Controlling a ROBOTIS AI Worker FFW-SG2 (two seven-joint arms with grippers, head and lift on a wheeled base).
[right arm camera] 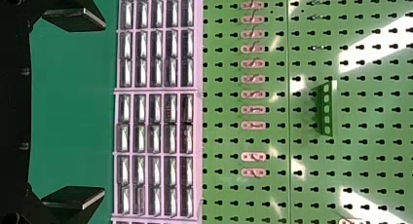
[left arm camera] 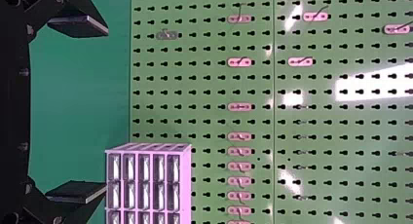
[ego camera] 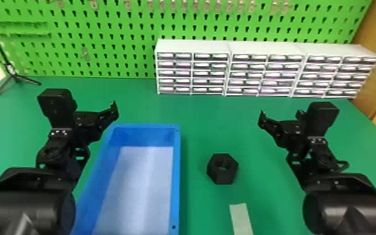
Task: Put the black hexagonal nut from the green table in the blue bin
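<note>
The black hexagonal nut (ego camera: 221, 177) lies flat on the green table (ego camera: 203, 128), its hole facing up, a short way to the right of the blue bin (ego camera: 175, 175). Pale sheeting covers the bin's floor. My left gripper (ego camera: 94, 121) is over the bin's far left corner; in the left wrist view the left gripper (left arm camera: 106, 109) is open, its fingers wide apart with nothing between them. Beyond the nut and to its right is my right gripper (ego camera: 285, 128). Seen from its own wrist, the right gripper (right arm camera: 104, 108) is likewise open and holds nothing.
A light strip (ego camera: 241, 218) lies on the table nearer than the nut. White drawer cabinets (ego camera: 193, 47) line the back right, before a green pegboard (ego camera: 103, 37). A black tripod stand (ego camera: 15, 76) occupies the far left corner.
</note>
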